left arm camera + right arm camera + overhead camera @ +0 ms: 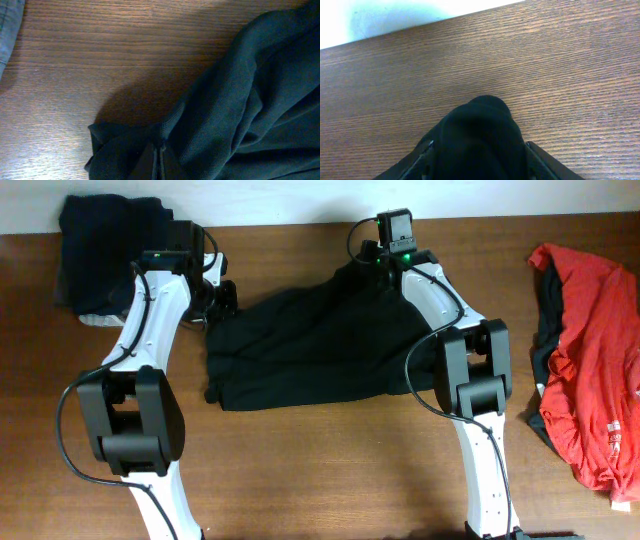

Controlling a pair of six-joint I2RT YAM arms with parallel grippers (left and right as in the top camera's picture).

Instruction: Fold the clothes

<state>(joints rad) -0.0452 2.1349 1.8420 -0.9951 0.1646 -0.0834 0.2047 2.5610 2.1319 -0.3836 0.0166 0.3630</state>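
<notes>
At far edge, left gripper [159, 161] pinches black garment [300, 345] shut, right gripper [477, 150] closes on bunch half-spread; left sits higher.

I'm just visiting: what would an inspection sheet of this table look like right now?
Surface: wooden table, brown grain.
Job's things: black garment spread mid-table; red garment at the right end; navy pile far left.
Clutter: nothing seen.
Grippers: left gripper pinched on the black garment's edge; right gripper closing on a bunch of it.
Cables: black cables looped along both arms.
Surroundings: white strip beyond the far edge.
</notes>
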